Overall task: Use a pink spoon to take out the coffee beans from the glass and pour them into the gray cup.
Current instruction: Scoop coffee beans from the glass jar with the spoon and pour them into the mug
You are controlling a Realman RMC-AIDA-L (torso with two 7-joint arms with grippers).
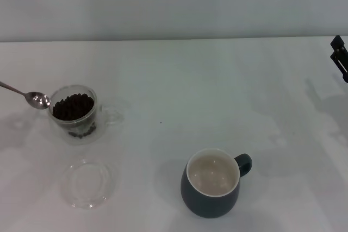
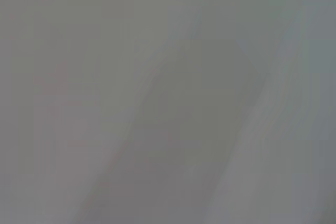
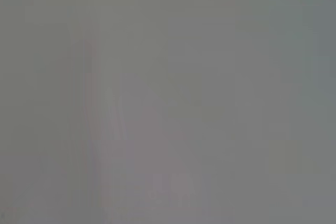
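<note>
Head view: glass (image 1: 76, 113) w/ coffee beans (image 1: 73, 106) sits on white bench (image 1: 217, 96). Pink spoon (image 1: 32, 99) bowl touches glass rim on its left, shaft running off frame; left gripper not visible. Gray cup (image 1: 213, 183) well right of glass, nearer the robot; clear dish (image 1: 87, 183) just in front of glass. Right gripper (image 1: 340, 57) far right of glass, can't tell its state. Wrist views: only blank gray.

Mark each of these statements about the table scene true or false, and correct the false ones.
1. The gray cup already holds coffee beans. False: its cream inside is bare.
2. The pink spoon has its metal bowl at the rim of the glass. True.
3. The coffee beans fill the glass. True.
4. The flat clear dish sits on top of the glass. False: it lies on the table, nearer the robot than the glass.
5. The right end effector hovers over the gray cup. False: it is at the far right edge of the head view.
</note>
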